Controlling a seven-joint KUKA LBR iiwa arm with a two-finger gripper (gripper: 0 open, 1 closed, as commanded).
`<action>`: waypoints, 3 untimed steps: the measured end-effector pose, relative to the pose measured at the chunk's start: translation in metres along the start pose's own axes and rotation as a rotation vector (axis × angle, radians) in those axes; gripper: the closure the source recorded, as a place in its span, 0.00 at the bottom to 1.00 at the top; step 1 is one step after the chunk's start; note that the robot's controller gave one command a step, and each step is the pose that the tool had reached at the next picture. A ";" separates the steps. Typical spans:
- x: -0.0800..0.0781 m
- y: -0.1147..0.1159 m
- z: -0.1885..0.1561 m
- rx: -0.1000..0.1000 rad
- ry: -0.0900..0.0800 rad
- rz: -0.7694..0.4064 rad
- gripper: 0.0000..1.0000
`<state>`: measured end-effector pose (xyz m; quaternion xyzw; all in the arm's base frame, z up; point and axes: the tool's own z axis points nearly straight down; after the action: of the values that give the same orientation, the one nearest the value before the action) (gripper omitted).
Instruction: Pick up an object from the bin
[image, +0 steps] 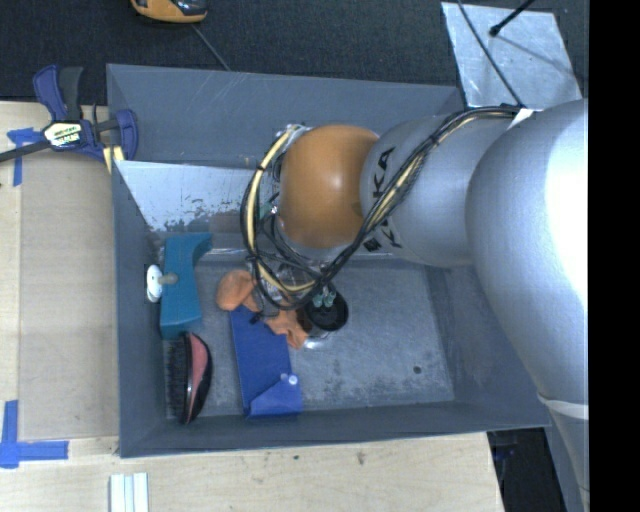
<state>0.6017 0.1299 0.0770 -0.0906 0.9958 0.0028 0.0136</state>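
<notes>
1. Gripper (302, 316) sits low around the middle of the bin (400, 350), tucked under the arm's orange cover. Honestly can't tell if it's wide or narrow.
2. Closest thing is the orange squishy lump (236, 290), just beside it at 9 o'clock. Another orange bit pokes out right by the tip.
3. The blue wedge-shaped piece (262, 360) lies at 7 o'clock, long axis running 12 to 6.
4. The teal block (184, 285) and black brush (188, 378) hug the 9 o'clock wall.
5. There's bare floor from 3 to 5 o'clock, so I'd guess that's the side with room to move.
</notes>
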 end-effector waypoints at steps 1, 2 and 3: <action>0.000 0.000 0.000 0.000 0.000 0.000 1.00; 0.001 0.000 -0.001 0.000 0.001 0.000 1.00; -0.005 -0.043 -0.016 0.001 0.020 -0.155 1.00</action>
<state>0.6141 0.0882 0.0931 -0.1676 0.9858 0.0003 0.0037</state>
